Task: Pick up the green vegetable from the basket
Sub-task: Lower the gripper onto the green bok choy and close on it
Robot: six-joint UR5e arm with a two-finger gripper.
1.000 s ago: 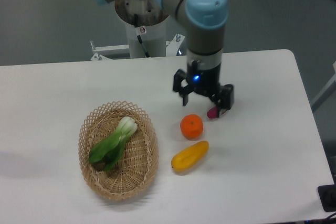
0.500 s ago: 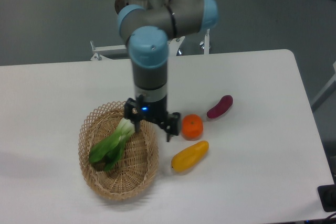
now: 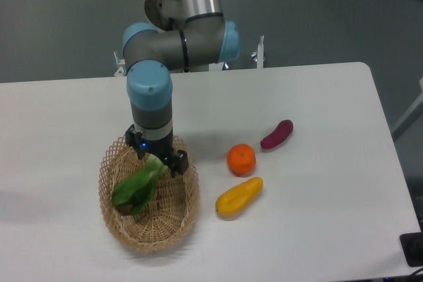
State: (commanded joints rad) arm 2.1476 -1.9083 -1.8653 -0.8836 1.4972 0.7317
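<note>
**Claw over bok choy stem, in basket**

L to R: oval woven wicker basket (image 3: 147, 229), open lattice rim, on white table (image 3: 330, 229). Green vegetable (image 3: 135, 188) lies inside, leafy end lower-left, pale stem under gripper (image 3: 158, 158). Fingers spread either side of stem; not gripping yet. Smooth orange (image 3: 241, 159), yellow squash (image 3: 239, 195), purple piece (image 3: 277, 134) apart to right.

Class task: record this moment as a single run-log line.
phase: reaching | gripper: open, over stem end of bok choy | bok choy: lying in wicker basket | not yet grasped
</note>
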